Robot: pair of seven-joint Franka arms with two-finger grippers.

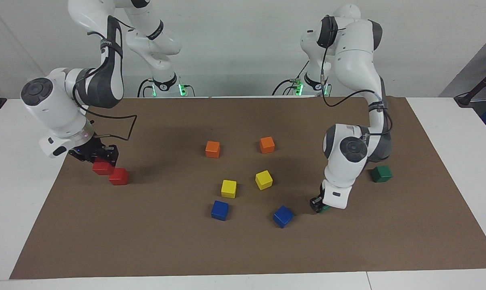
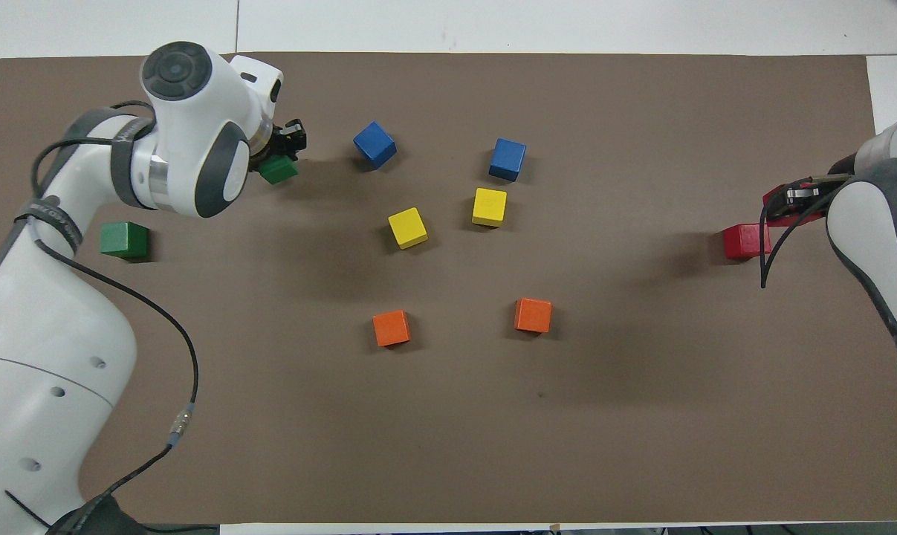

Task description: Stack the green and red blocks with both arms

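Gripping a red block (image 1: 102,166), right gripper (image 1: 99,160); left gripper (image 1: 320,205) — green block (image 1: 325,208)

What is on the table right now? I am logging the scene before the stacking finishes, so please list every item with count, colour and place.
Red blocks: 2, bright red; one on the mat at the right arm's end, one held in the air beside it.
Green blocks: 2, dark green; one on the mat at the left arm's end, one held.
Blue blocks: 2, blue; farthest from the robots.
Yellow blocks: 2, yellow; mid-table.
Orange blocks: 2, orange; nearest the robots.
Mat: 1, brown; covers the table.
Right gripper: black, shut on a red block.
Left gripper: black, shut on a green block.
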